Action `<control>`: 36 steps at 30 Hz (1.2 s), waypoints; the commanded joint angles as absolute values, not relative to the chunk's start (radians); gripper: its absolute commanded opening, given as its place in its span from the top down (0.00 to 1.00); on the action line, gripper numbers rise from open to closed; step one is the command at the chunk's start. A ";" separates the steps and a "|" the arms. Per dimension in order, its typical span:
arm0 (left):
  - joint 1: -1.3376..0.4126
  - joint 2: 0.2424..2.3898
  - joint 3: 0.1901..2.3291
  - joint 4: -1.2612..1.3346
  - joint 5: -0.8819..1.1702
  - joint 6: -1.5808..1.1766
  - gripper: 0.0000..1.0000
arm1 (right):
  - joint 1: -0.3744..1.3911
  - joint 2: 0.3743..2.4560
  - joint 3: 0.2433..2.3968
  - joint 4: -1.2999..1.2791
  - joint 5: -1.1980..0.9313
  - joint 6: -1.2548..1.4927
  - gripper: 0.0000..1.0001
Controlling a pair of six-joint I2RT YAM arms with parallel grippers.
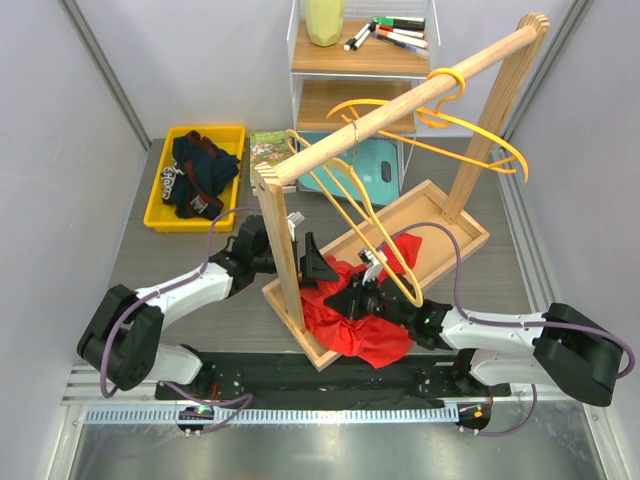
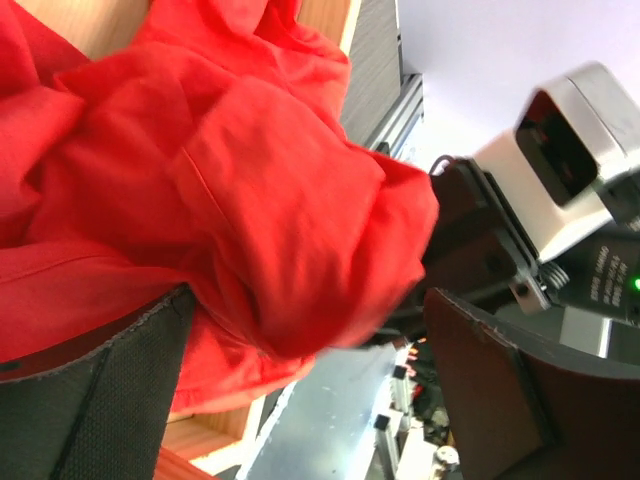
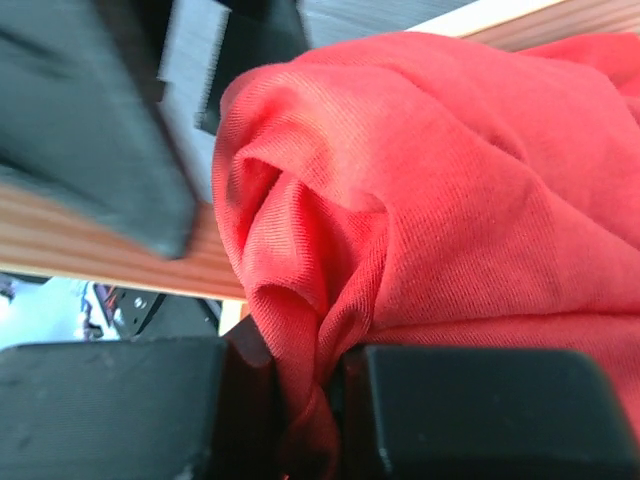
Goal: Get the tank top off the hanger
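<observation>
The red tank top lies bunched in the wooden rack's base tray and spills over its near edge. A yellow hanger hangs slanted from the rod, its lower end reaching down to the cloth. My right gripper is shut on a fold of the tank top; the fingers pinch it tightly at the gripper. My left gripper is open beside the rack's near post. In the left wrist view the tank top bulges between the spread fingers of the gripper.
One more yellow hanger hangs on the rod. A yellow bin with dark clothes stands at back left. A shelf with markers and a green cup stands behind. The right wrist camera is close to my left gripper.
</observation>
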State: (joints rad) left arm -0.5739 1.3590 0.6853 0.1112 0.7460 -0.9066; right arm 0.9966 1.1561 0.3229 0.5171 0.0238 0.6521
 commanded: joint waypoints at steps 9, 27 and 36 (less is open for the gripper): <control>-0.586 1.359 0.640 0.339 0.784 -1.043 0.39 | 0.999 1.132 0.341 0.658 -0.064 0.644 0.99; -0.457 1.165 0.663 0.160 0.666 -1.019 1.00 | 1.000 0.930 0.360 0.288 0.169 0.695 0.18; -0.180 1.016 0.869 -0.210 0.540 -0.853 1.00 | 0.997 0.641 0.347 -0.158 0.403 0.857 0.04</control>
